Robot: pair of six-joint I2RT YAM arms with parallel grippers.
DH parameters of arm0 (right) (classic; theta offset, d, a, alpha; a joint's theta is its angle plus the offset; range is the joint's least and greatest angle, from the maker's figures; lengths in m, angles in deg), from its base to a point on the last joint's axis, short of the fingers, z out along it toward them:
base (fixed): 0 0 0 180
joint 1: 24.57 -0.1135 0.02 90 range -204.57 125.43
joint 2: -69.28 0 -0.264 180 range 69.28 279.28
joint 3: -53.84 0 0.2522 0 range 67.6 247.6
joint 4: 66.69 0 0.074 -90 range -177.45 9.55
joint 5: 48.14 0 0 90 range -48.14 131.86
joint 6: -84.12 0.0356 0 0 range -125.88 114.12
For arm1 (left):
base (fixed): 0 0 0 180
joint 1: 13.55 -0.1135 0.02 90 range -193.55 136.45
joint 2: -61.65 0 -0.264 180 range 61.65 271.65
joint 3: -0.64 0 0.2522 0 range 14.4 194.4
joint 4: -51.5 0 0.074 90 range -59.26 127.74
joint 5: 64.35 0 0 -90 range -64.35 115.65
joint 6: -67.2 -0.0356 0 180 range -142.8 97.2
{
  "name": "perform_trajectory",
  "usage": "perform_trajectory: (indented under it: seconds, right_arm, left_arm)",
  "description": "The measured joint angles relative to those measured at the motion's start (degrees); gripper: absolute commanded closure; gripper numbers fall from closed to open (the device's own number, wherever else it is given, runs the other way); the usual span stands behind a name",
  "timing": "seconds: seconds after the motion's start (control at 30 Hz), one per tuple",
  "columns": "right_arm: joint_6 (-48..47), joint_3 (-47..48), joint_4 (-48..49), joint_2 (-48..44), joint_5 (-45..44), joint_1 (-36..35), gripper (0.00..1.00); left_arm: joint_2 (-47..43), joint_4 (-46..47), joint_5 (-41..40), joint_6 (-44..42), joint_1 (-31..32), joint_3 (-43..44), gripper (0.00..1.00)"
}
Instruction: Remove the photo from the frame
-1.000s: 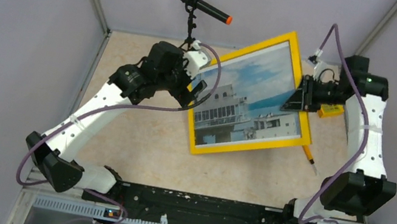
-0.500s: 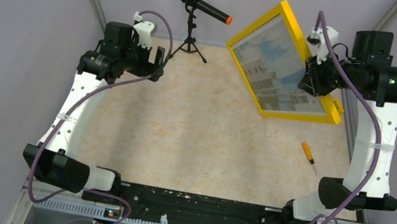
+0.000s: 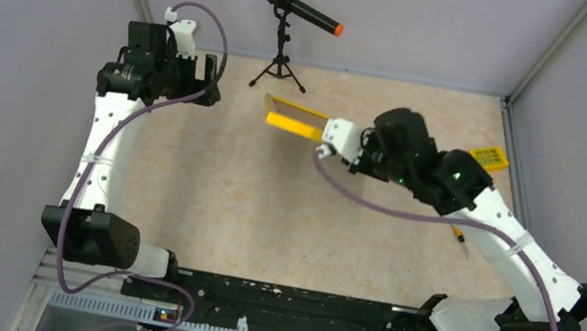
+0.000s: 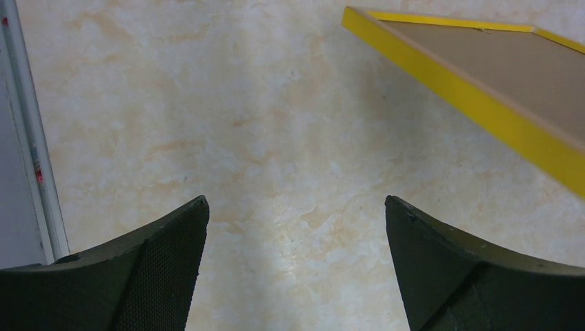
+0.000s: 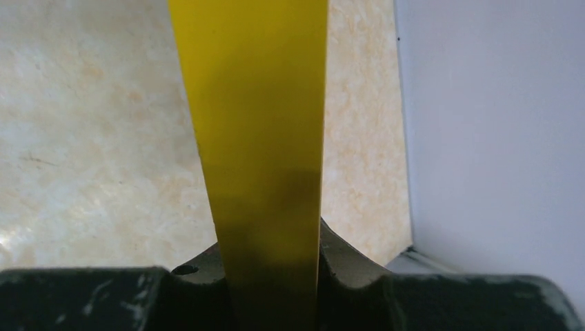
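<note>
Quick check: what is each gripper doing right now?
Left gripper: open, holding nothing.
Right gripper: closed on the frame's yellow edge.

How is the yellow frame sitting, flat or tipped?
Tipped up: the right gripper clamps the frame by its edge, seen nearly edge-on from above.

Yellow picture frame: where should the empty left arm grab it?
Grip the free yellow rim of the large brown-backed picture frame, coming from the left. It hangs tilted in the right jaws, and that thin edge is nearest the open left jaws, so they could likely pinch it.
</note>
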Motion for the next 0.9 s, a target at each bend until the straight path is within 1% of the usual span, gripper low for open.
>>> perform_trajectory:
  seconds: [0.1,0.2,0.3,0.37,0.4,0.43,0.5,0.53,0.57,0.6,0.67,0.7,0.77,0.9]
  right_arm:
    - [-3.4,-10.3,6.4,-2.8,-8.7,-6.8,1.0]
    - [-6.1,-19.0,10.3,-5.0,-15.7,-12.0,1.0]
    - [-7.3,-25.5,12.9,-6.5,-20.9,-15.5,1.0]
    - [-7.1,-30.1,16.7,-7.7,-23.6,-17.4,1.0]
    - [-7.2,-32.1,18.6,-8.3,-24.8,-18.1,0.97]
    - [-7.2,-34.8,21.2,-9.0,-26.3,-19.0,0.91]
    - [-7.5,-39.7,25.6,-10.1,-28.5,-20.8,0.86]
    - [-7.6,-42.0,27.4,-10.7,-29.4,-21.6,0.79]
    - [-7.8,-44.8,29.5,-11.4,-30.4,-22.7,0.67]
    - [-7.9,-47.1,31.1,-12.0,-31.4,-23.7,0.62]
    - [-7.8,-50.4,33.2,-12.7,-32.0,-25.7,0.55]
    - [-7.8,-51.9,33.5,-12.7,-31.7,-26.9,0.52]
    - [-7.2,-53.9,33.6,-12.7,-30.5,-29.0,0.51]
    - [-6.5,-54.5,34.4,-11.6,-28.1,-30.2,0.47]
  left_arm:
    - [0.2,-0.8,0.3,0.1,-2.0,0.4,0.01]
    - [0.2,-1.2,0.4,0.1,-3.2,0.7,0.01]
    - [0.2,-1.3,0.6,0.0,-3.8,0.9,0.01]
    - [0.2,-1.4,0.6,0.0,-4.0,0.9,0.01]
    - [0.2,-1.5,0.7,0.0,-4.0,0.9,0.01]
    - [0.2,-1.6,0.7,0.0,-4.1,0.9,0.01]
    - [0.2,-1.7,1.0,0.0,-4.2,0.9,0.01]
    - [0.2,-1.7,1.4,0.0,-4.2,0.9,0.01]
    - [0.2,-1.7,1.8,0.0,-4.2,0.8,0.01]
    - [0.1,-1.7,2.1,0.0,-4.2,0.5,0.01]
    - [0.1,-1.6,2.7,0.0,-4.2,-0.1,0.01]
    - [0.1,-1.6,3.0,0.0,-4.2,-0.7,0.01]
    - [0.1,-1.4,3.2,0.0,-4.2,-1.9,0.01]
    - [-0.9,-0.2,3.7,0.1,-4.2,-6.2,0.01]
